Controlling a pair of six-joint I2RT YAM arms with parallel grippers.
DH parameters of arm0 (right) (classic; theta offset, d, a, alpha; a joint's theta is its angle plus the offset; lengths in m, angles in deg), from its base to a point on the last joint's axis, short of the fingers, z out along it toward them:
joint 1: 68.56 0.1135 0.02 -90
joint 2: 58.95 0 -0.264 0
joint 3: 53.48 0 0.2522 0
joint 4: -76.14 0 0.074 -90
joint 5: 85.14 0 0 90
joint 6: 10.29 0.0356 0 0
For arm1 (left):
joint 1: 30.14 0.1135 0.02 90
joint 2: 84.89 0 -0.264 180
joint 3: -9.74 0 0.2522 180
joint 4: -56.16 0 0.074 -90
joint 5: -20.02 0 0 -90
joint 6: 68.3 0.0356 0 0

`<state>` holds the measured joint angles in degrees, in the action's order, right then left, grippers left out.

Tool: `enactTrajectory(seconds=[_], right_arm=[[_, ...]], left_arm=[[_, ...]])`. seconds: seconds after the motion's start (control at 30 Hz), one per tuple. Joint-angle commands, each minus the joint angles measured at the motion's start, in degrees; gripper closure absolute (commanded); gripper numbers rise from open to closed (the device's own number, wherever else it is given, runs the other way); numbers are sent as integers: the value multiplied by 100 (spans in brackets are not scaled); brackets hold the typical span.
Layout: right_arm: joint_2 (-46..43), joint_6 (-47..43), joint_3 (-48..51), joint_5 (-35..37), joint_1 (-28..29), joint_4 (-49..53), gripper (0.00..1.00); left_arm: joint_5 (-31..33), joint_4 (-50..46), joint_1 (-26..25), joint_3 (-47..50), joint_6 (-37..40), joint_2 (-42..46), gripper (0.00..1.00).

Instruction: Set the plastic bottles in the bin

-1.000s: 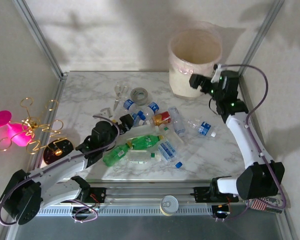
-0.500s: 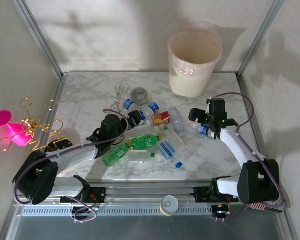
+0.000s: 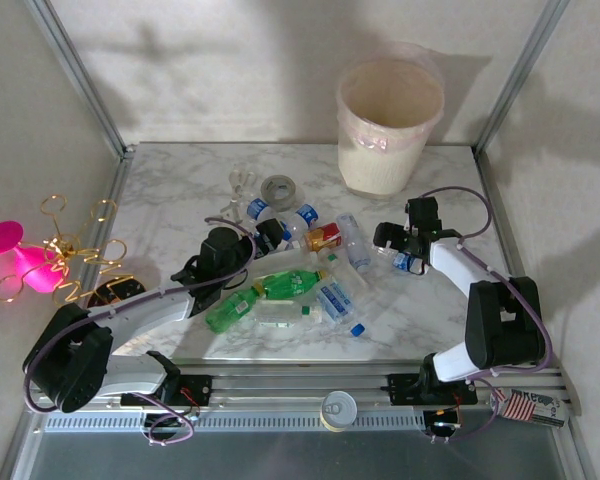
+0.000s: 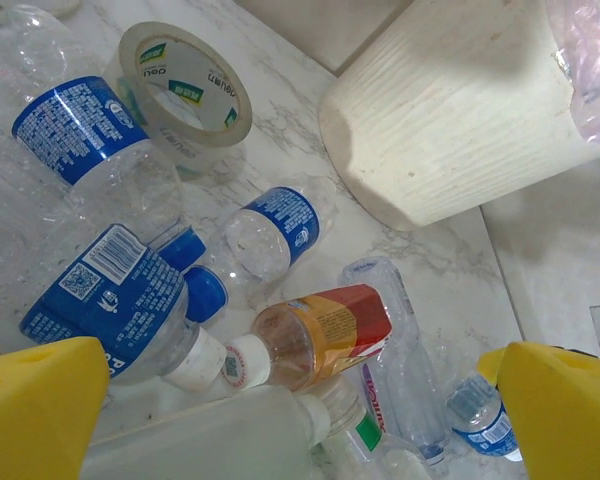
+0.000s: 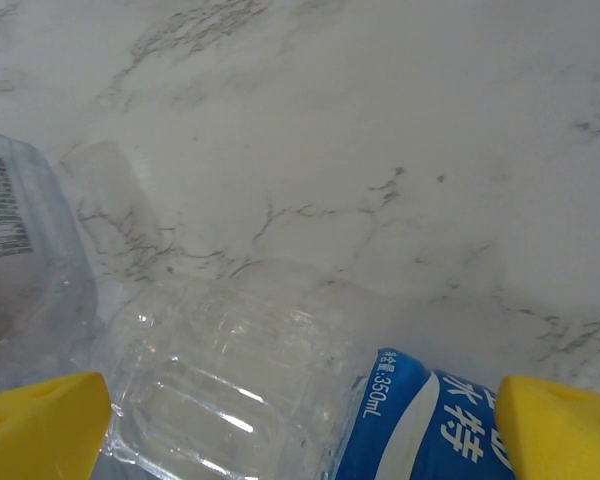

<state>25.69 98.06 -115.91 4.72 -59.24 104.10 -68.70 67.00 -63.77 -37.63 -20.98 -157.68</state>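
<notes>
Clear bottle w/ blue label point(image 5: 280, 390) lies on its side on the marble worktop point(image 5: 380, 120), on the near side of the bin point(image 3: 380, 165). It's apart from the bin, slightly to its right in the top view. It sits btwn the right gripper's point(image 3: 397, 250) yellow fingers point(image 5: 40, 425), one tip at each end of it. The tips are spread wide and not squeezing; can't tell if either tip touches the plastic. The bottle's blue label is twd the right-hand tip.

Rest of the bottles point(image 3: 300, 275) are a loose pile on the worktop, nearer than the bin and to its left. The pile incl. green bottles point(image 3: 285, 285) on its near side and blue-capped clear ones on the side twd the bin.

Orange-red-label bottle point(image 4: 325, 335) lies in that pile w/ its white cap pointing away from the bin. It's just ahead of the left gripper point(image 4: 300, 410), in the gap btwn the fingers. Those fingers point(image 4: 35, 405) are wide too and hold nothing; the bottle isn't in contact w/ them.

Grey tape roll point(image 4: 185, 90) lies flat, left of the bin, beyond the pile. Scissors point(image 3: 240, 185) lie further left of the bin, beside the roll.
</notes>
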Motion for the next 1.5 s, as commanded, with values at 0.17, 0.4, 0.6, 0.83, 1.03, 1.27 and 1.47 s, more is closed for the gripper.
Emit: enactTrajectory(seconds=[0.17, 0.4, 0.6, 0.83, 1.03, 1.27, 1.47], right_arm=[[-749, 545, 484, -625, -18, 313, 1], [-1441, 1003, 1125, -1192, 205, 345, 1], [-1375, 872, 969, -299, 591, 685, 1], [-935, 396, 376, 1030, 676, 913, 1], [-297, 39, 101, 1477, 676, 1014, 3], [274, 55, -11, 1551, 676, 822, 11], [462, -14, -3, 1596, 676, 726, 21]], left_arm=[[103, 69, 55, -67, 14, -25, 0], [7, 236, 50, -68, -99, -177, 0], [-27, 266, 52, -32, -160, -156, 0], [98, 136, 51, 72, -170, 113, 0], [260, -53, 51, 168, -127, 381, 0], [320, -90, 54, 205, -102, 477, 1], [380, -113, 55, 218, -92, 503, 1]])
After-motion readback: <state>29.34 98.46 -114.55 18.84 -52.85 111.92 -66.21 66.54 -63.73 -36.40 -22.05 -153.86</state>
